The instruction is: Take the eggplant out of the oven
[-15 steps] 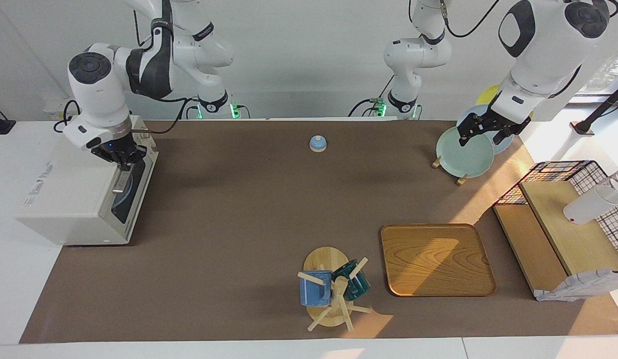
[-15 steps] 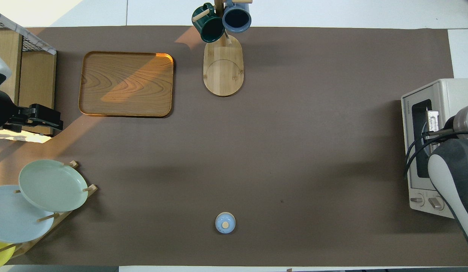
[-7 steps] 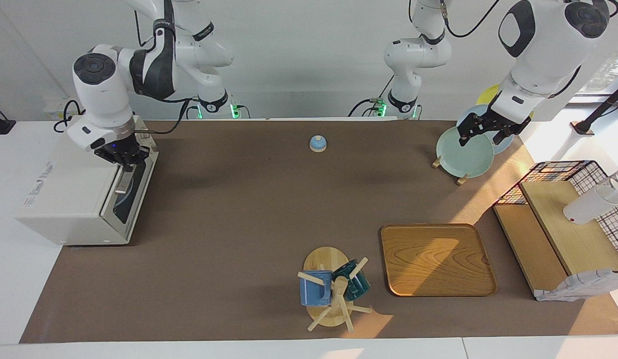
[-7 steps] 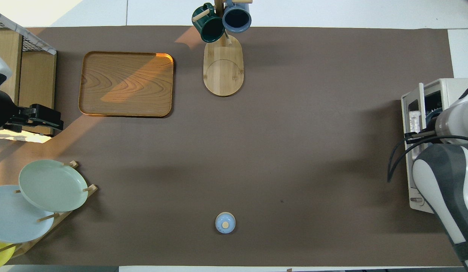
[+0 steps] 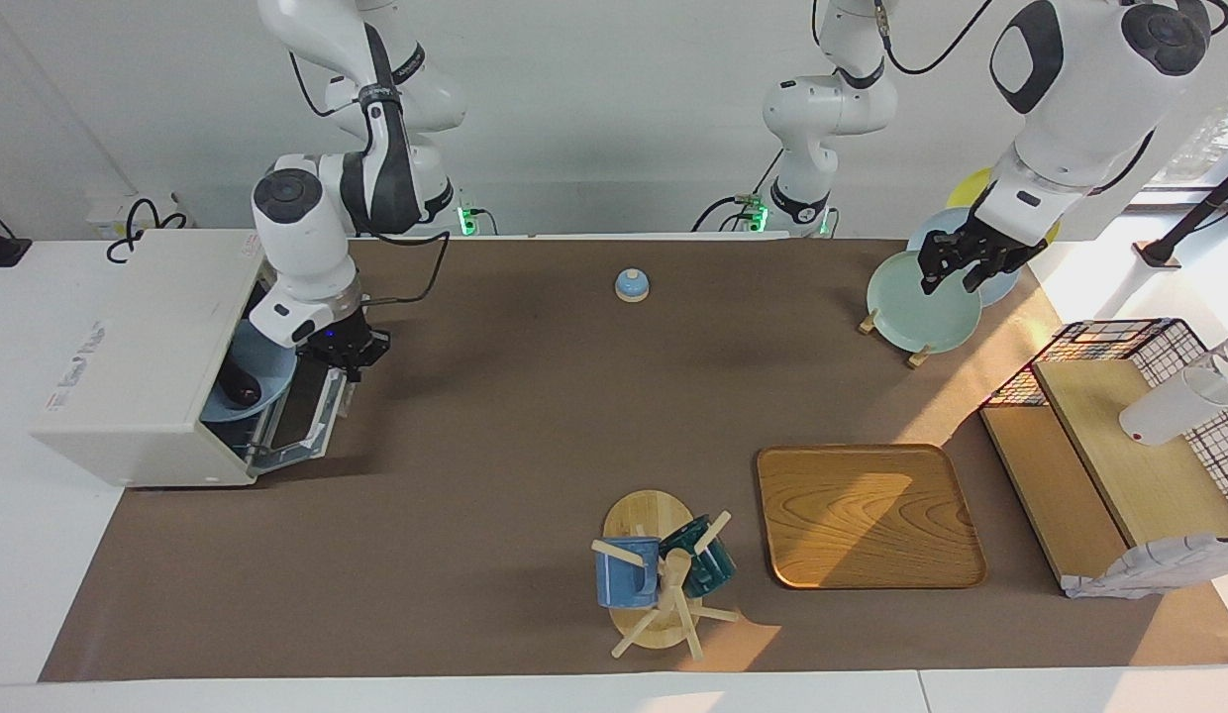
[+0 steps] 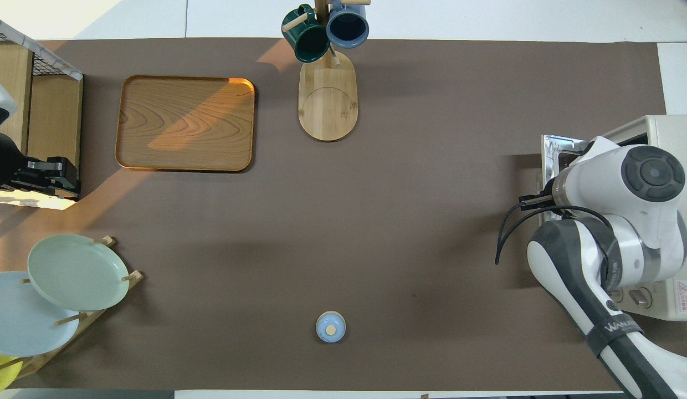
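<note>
Cream-white and boxy, the oven (image 5: 144,366) sits at the right arm's end of the table, its glass door (image 5: 302,416) partly lowered. Inside the open mouth a pale blue plate (image 5: 253,381) rests, and on it lies a dark shape, most likely the eggplant (image 5: 240,381), though only a small part of it shows in the facing view and none in the overhead view. The right gripper (image 5: 349,358) is at the outer edge of the lowered door where the handle is, its fingertips pinched together; whether they clasp the handle cannot be told. In the overhead view the right arm's wrist covers most of the door, leaving only a shiny corner. The left gripper (image 5: 956,267) hangs beside the wooden shelf at the left arm's end of the table, clear of the pale green plate; its fingers look narrowed, but how far cannot be told. Near the robots, midway along the table, stands a small blue bell (image 5: 632,285). Farther out lie a wooden tray (image 5: 867,515) and a mug tree (image 5: 659,574) carrying a blue mug and a dark green one.
</note>
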